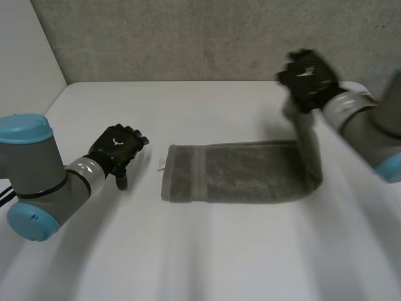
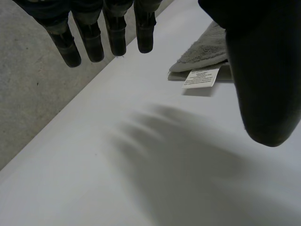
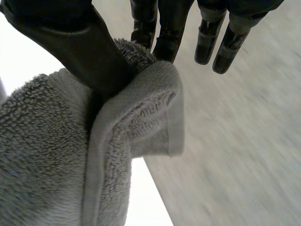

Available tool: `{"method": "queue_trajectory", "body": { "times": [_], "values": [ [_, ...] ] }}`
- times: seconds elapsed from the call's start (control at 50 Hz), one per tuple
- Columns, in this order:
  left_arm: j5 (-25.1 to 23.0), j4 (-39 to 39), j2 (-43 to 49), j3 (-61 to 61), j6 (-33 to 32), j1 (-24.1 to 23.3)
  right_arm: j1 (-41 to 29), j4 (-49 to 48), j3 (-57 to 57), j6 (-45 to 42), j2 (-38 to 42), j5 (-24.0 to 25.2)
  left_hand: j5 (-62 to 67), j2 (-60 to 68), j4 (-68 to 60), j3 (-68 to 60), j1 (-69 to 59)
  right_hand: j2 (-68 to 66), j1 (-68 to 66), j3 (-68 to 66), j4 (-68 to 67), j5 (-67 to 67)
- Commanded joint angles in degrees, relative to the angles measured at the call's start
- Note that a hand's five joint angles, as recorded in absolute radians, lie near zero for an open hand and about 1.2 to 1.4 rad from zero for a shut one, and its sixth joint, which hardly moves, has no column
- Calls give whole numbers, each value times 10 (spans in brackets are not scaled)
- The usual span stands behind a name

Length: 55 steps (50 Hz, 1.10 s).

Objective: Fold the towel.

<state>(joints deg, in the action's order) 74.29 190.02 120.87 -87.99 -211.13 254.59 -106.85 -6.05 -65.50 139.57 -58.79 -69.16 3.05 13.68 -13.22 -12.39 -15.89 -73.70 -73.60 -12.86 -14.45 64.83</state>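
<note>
The right robot hand [image 1: 310,78] is pinching the towel [image 1: 238,172] at its three-o'clock end (shallow hold, may be slipping); the left robot hand [image 1: 116,150] is hovering spread at nine o'clock.

We see our left hand [image 2: 115,28] over the white worktop [image 2: 141,155], fingers [image 2: 89,42] straight, thumb [image 2: 263,84] apart, a grey towel [image 2: 204,49] corner beside the thumb, its white label [image 2: 201,78] on the worktop, grey wall [image 2: 28,94] beyond.

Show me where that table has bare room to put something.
The table is barest in front of the towel. A bare strip lies between towel and wall. Crowded: between the left robot hand and the label, and the end the right robot hand pinches.
</note>
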Motion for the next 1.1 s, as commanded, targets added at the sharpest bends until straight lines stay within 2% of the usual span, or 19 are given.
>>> {"method": "queue_trajectory", "body": {
  "times": [0.02, 0.16, 0.18, 0.2, 0.22, 0.24, 0.26, 0.38, 0.48, 0.66, 0.7, 0.82, 0.92, 0.98, 1.02, 1.1],
  "values": [
    [1, 0, -2, -1, 7, 0, -158, 0, 81, -4, 109, -26, -15, -21, 32, 24, 43, -63, -64, 29, 44, 52],
    [1, 0, -2, -3, 10, 0, -233, 4, 131, -18, 199, -31, -15, -21, 32, 24, 43, -63, -64, 29, 44, 52],
    [1, 0, -2, -3, 10, 0, -243, 6, 136, -28, 214, -33, -15, -21, 32, 24, 43, 65, 64, 29, 44, -76],
    [1, 0, -2, -3, 10, 0, -243, 6, 136, -28, 214, -33, -15, -21, 32, 24, 43, 66, 65, 29, 44, -77],
    [1, -1, -2, -3, 10, 0, -249, 7, 136, -37, 225, -38, -15, -21, 32, 24, 43, 231, 230, 29, 44, -242],
    [1, -1, -2, -3, 10, 0, -252, 8, 136, -40, 230, -44, -15, -21, 32, 24, 43, 292, 291, 29, 44, -304],
    [1, -1, -2, -3, 10, 0, -252, 9, 136, -40, 231, -51, -15, -21, 32, 24, 43, 298, 297, 29, 44, -309],
    [0, 0, -1, -3, 10, -1, -253, 8, 133, -22, 219, -56, -15, -21, 32, 24, 43, 318, 317, 29, 44, -330],
    [1, 0, -1, -3, 10, -2, -245, 9, 122, 46, 188, -56, -15, -21, 32, 24, 43, 439, 438, 29, 44, -450],
    [1, 0, -5, 3, 12, -9, -241, 10, 55, 141, 115, -37, -15, -21, 32, 24, 43, 529, 527, 29, 44, -540],
    [1, 1, -8, 6, 15, -9, -222, 10, 22, 173, 83, -27, -15, -21, 32, 24, 43, 637, 636, 29, 44, -648],
    [-2, 34, -10, 20, 37, -33, -188, 17, -31, 198, 36, -18, -15, -21, 32, 24, 43, 637, 636, 29, 44, -648],
    [-5, 51, -8, 35, 38, -54, -120, 19, -114, 202, -28, -21, -13, -19, 32, 24, 42, 637, 636, 29, 44, -648],
    [-19, 51, 5, 54, 38, -73, -81, 15, -162, 204, -54, -20, 4, -3, 32, 24, 25, 637, 636, 29, 44, -648],
    [-44, 49, 31, 75, 37, -91, -65, 14, -185, 205, -62, -20, 39, 32, 32, 24, -10, 637, 636, 29, 44, -648],
    [-64, 46, 52, 94, 38, -103, -38, 8, -249, 204, -72, -19, 68, 61, 32, 24, -39, 637, 636, 29, 44, -648]
  ]
}}
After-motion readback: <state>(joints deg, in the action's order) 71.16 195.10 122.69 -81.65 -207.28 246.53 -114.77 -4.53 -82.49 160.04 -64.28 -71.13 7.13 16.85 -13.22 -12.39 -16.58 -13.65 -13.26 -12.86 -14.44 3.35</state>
